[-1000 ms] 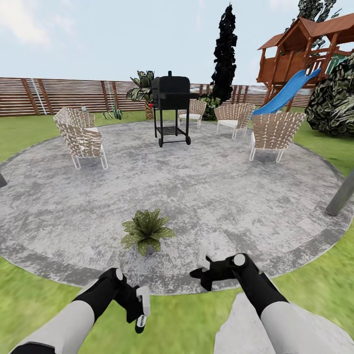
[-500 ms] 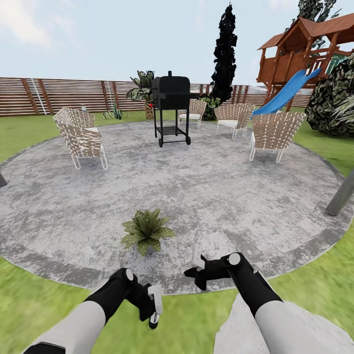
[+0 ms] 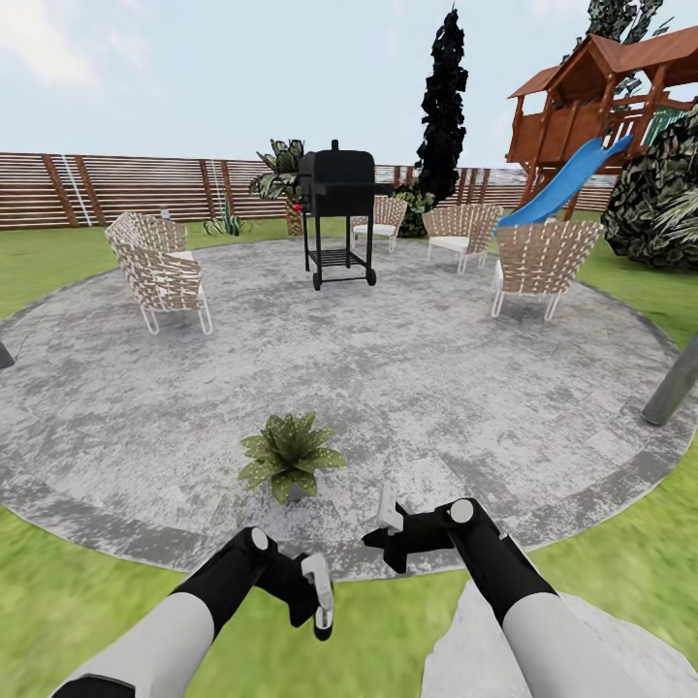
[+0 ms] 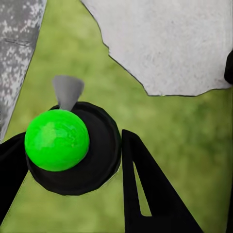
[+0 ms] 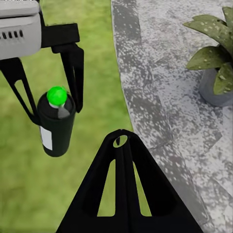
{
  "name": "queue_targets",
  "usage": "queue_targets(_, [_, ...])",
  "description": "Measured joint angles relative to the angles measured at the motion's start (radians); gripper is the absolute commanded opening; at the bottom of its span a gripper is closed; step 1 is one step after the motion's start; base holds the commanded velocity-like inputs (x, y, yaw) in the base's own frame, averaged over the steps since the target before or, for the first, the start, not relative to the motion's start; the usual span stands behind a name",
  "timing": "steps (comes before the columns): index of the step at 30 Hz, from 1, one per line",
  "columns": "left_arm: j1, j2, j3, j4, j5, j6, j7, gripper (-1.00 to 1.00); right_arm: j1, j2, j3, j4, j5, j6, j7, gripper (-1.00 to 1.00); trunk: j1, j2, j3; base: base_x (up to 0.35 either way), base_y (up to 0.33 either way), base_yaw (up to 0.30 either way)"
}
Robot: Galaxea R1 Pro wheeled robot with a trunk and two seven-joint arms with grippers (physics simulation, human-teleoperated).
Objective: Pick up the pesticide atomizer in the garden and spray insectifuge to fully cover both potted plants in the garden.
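**Left gripper holds the bottle over the grass**

Both arms reach forward and low at the patio's (image 3: 407, 388) edge. The left gripper (image 3: 320, 603) points down over the lawn (image 3: 87, 591), its fingers (image 5: 74, 63) closed on the black spray bottle (image 5: 56, 127), which hangs upright. The right gripper (image 3: 390, 523) hangs beside it with nothing in it; how far open it is, I cannot tell. A potted plant (image 3: 289, 454) sits on the paving just ahead.

No words, numbers or brand marks can be read anywhere. The white label strip (image 5: 46, 138) on the black spray bottle (image 5: 57, 127) looks blank, though it may be too small to tell.
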Motion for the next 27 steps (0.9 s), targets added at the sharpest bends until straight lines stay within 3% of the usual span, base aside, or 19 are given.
queue_targets(5, [0.000, -0.007, 0.006, -0.013, 0.013, -0.045, 0.000, -1.00, 0.000, 0.000, 0.001, 0.001, 0.000, 0.000, 0.000, -1.00, 0.000, 0.000, 0.000, 0.000, 0.000, 0.000])
queue_targets(8, [0.001, -0.007, 0.005, -0.019, 0.063, -0.061, 0.000, -1.00, 0.000, 0.000, 0.002, 0.002, 0.000, 0.000, 0.000, -1.00, 0.000, 0.000, 0.000, 0.000, 0.000, 0.000])
queue_targets(10, [0.001, -0.008, 0.004, -0.020, 0.073, -0.063, 0.012, -1.00, 0.000, 0.000, 0.002, 0.002, 0.000, 0.000, 0.000, -1.00, 0.000, 0.000, 0.000, 0.000, 0.000, 0.000])
queue_targets(20, [0.002, -0.028, -0.002, -0.020, 0.076, -0.065, 0.081, -1.00, 0.000, 0.005, 0.002, 0.004, 0.000, 0.000, 0.000, -1.00, 0.000, 0.000, 0.000, 0.000, 0.000, 0.000])
queue_targets(27, [0.000, -0.038, -0.004, -0.021, 0.075, -0.065, 0.090, -1.00, 0.000, 0.005, 0.002, 0.004, 0.000, 0.000, 0.000, -1.00, 0.000, 0.000, 0.000, 0.000, 0.000, 0.000])
